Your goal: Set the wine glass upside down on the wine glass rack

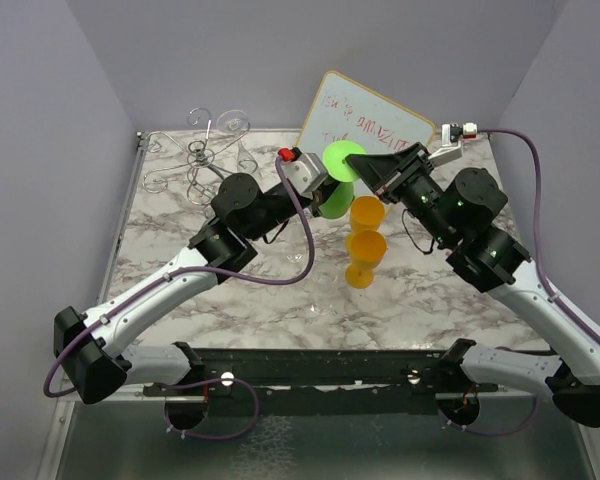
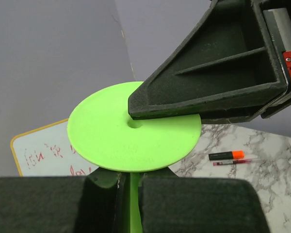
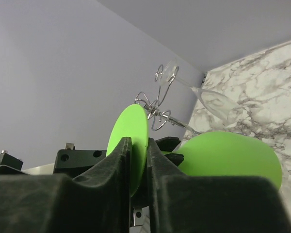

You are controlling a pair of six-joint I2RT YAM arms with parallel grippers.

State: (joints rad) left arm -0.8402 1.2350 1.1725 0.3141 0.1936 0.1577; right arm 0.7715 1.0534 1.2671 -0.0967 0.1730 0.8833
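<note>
So the green wine glass [image 1: 335, 180] is up off the table [image 1: 230, 290], shared between both arms. The left gripper [image 2: 131, 204] is closed snug around the stem right under the foot. The right gripper [image 3: 138, 165] is pinched down on the rim of the flat foot disc, with the thin edge sandwiched between its fingers. Neither has any real gap showing.

It looks like moulded plastic to me, so I'd guess it's light, stiff and not that breakable, but smooth enough to be slippery. The foot is thin, and an edge pinch like the right one could let the glass swivel. The stem hold is the trustworthy one: narrow, round, and the foot sits above the fingers as a stop.

The wine glass rack [image 1: 202, 160] sits out past the left gripper's outer side, well apart from the glass. A clear glass [image 3: 213, 99] is hanging off one of its arms. Two orange glasses [image 1: 365, 245] stand on the table just below the right gripper.

My take: the foot has to slide into one of those wire loops, so whatever carries it over should grip low on the stem or by the bowl and leave the disc free. I'd go slow at the wire, since plastic on chrome will skate.
</note>
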